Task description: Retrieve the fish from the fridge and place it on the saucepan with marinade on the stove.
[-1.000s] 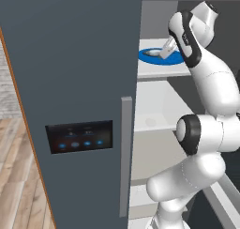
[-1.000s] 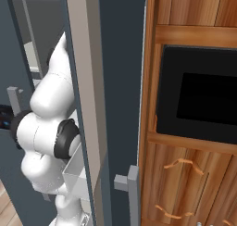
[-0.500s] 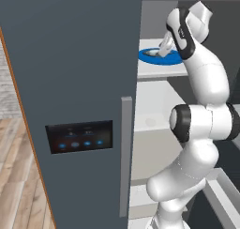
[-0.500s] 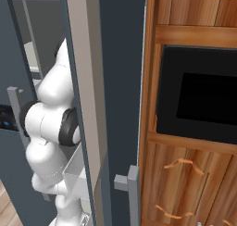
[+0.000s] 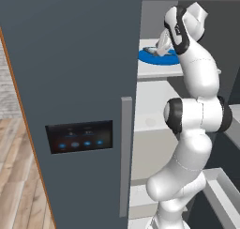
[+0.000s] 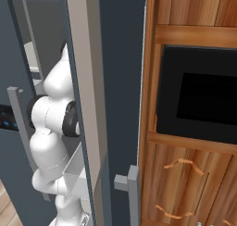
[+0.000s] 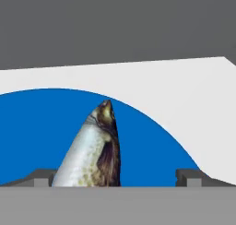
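1. Gripper (image 7: 118, 178) fingers are standing wide apart, flanking one fish (image 7: 94, 152) without touching it.
2. One fish is lying on one blue plate (image 5: 159, 58), near the front edge of a white shelf (image 5: 157, 71).
3. One fridge (image 5: 79, 82) is standing open beside wooden cabinets (image 6: 194, 174).

Blue plate (image 7: 41, 127), wooden cabinets (image 6: 194, 183), black oven (image 6: 199, 97)

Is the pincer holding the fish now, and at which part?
Nothing is held. The pincer is open, its tips either side of the fish on the blue plate.
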Tool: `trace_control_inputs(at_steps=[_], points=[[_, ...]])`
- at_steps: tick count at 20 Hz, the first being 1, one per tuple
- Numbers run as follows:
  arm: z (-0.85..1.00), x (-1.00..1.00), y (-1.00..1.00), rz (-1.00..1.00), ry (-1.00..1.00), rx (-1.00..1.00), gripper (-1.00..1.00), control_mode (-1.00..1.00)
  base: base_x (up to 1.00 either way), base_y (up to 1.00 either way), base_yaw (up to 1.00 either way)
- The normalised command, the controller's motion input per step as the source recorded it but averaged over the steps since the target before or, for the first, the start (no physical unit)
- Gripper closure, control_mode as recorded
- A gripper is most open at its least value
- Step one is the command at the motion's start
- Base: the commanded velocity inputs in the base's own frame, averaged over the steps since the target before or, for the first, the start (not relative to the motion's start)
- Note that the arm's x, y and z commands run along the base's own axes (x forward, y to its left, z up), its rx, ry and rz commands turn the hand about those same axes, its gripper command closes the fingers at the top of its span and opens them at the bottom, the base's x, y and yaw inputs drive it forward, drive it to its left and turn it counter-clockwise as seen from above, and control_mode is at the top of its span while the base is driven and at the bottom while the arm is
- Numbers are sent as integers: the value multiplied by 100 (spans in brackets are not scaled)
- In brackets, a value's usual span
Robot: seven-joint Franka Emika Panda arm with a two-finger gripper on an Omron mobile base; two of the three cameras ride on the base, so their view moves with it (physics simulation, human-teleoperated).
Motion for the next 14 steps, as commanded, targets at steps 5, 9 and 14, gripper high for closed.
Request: trace_control_inputs(at_steps=[5,9,14], points=[[-2,11,0,9,0,0,-100,-100,0,0,0],[-22,0,0,5,0,-1,100,-100,0,0,0],[-19,0,0,0,-4,-2,100,-100,0,0,0]])
